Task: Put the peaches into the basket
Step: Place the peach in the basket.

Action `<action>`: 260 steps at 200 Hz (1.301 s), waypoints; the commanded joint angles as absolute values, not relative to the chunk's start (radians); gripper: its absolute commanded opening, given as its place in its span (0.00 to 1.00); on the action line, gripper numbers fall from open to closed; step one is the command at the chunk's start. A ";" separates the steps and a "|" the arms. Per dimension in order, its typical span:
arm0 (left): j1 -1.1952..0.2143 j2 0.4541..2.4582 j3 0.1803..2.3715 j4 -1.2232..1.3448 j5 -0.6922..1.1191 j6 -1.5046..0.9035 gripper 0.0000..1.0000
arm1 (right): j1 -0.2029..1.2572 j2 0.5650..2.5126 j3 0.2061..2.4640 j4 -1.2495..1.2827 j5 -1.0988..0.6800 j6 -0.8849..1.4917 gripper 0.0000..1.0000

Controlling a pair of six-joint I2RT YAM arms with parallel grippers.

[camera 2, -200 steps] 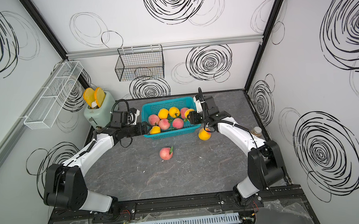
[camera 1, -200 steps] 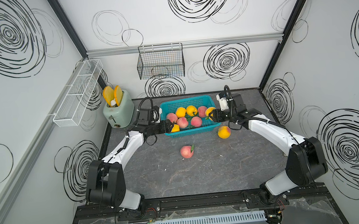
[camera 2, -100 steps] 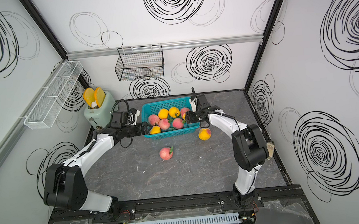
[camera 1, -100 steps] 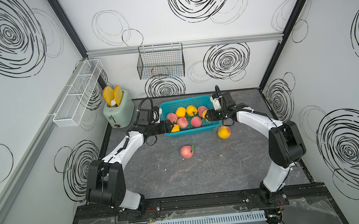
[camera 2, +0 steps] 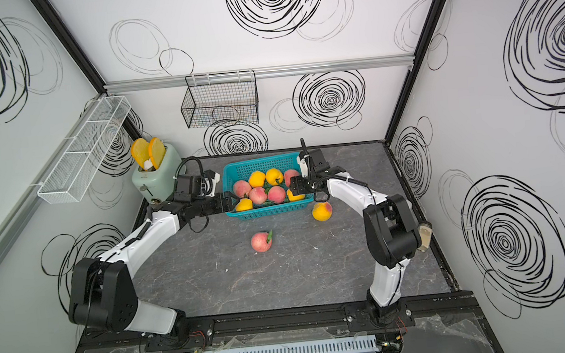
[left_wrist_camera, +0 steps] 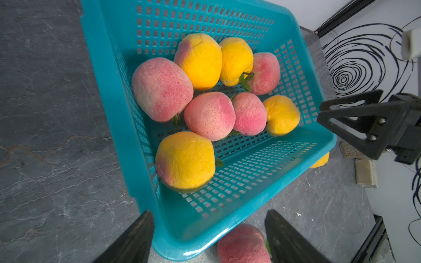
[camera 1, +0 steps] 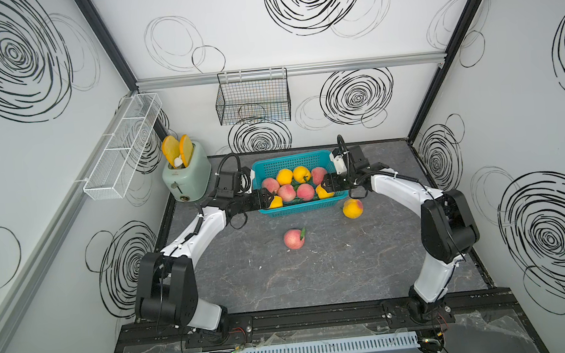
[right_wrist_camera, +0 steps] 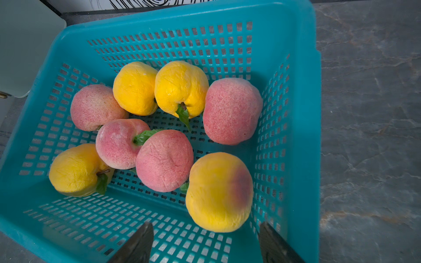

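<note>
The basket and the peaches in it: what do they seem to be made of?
The basket: probably moulded plastic, teal, slightly glossy; its even square holes and smooth shining rim suggest it. The pink peaches: perhaps soft foam, matt, with fine red speckles. The yellow peaches: likely the same, for the skin shows fine wrinkles.

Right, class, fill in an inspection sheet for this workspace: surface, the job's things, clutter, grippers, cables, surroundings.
Surface: dark grey marbled tabletop.
Job's things: teal basket holds eight peaches; a pink peach and a yellow peach lie on the table outside it.
Clutter: green toaster with orange slices, beside the basket.
Grippers: left gripper open, empty, at a basket corner; right gripper open, empty, above the basket.
Cables: black cable looping at each wrist.
Surroundings: black wire basket and white mesh rack on swirl-patterned walls.
</note>
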State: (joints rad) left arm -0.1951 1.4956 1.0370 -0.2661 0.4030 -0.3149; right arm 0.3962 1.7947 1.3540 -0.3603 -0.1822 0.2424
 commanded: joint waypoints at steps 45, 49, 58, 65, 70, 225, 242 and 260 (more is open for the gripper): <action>-0.196 1.493 1.025 -0.233 0.414 -0.318 0.80 | 0.400 1.754 1.352 -0.376 -0.189 0.236 0.77; -0.196 1.493 1.025 -0.233 0.414 -0.318 0.80 | 0.400 1.752 1.349 -0.374 -0.189 0.237 0.77; -0.198 1.492 1.025 -0.234 0.414 -0.318 0.80 | 0.400 1.746 1.347 -0.372 -0.191 0.236 0.77; -0.198 1.491 1.025 -0.233 0.412 -0.318 0.80 | 0.400 1.739 1.345 -0.370 -0.193 0.235 0.77; -0.199 1.492 1.025 -0.233 0.410 -0.318 0.80 | 0.400 1.736 1.344 -0.370 -0.196 0.235 0.77; -0.394 1.457 1.037 -0.323 0.199 -0.308 0.80 | 0.399 1.436 1.069 -0.284 -0.193 0.219 0.77; -0.435 1.423 1.024 -0.335 0.148 -0.321 0.81 | 0.393 1.394 1.014 -0.252 -0.195 0.222 0.77; -0.478 1.385 1.003 -0.345 0.091 -0.336 0.81 | 0.391 1.344 0.948 -0.204 -0.210 0.235 0.77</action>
